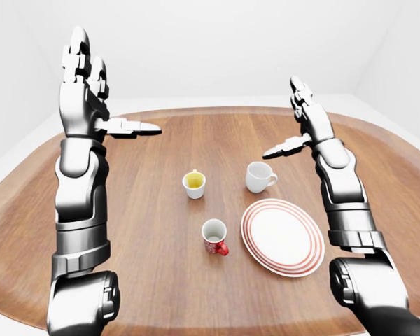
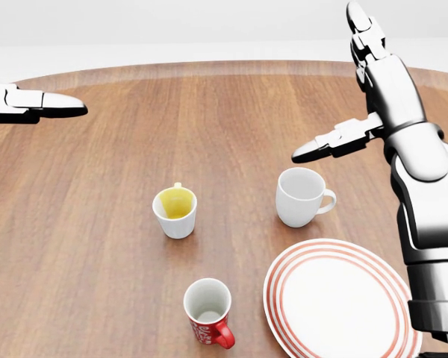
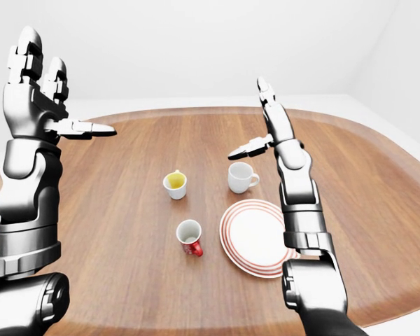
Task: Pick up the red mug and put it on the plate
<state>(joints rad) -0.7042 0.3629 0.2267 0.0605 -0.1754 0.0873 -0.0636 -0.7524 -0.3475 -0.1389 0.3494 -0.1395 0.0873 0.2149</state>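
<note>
The red mug (image 1: 215,239), white inside, stands upright on the wooden table low in the left-eye view, handle toward the lower right. Just to its right lies the white plate (image 1: 283,236) with red rim rings, with nothing on it. My left hand (image 1: 110,94) is raised high at the left, fingers spread open and empty, well away from the mug. My right hand (image 1: 288,117) is raised at the right above the plate's far side, open and empty, with its thumb pointing left.
A white mug (image 1: 259,176) stands just above the plate. A small white cup with a yellow inside (image 1: 194,183) stands above the red mug. The oval wooden table (image 1: 147,210) runs off the bottom of the view.
</note>
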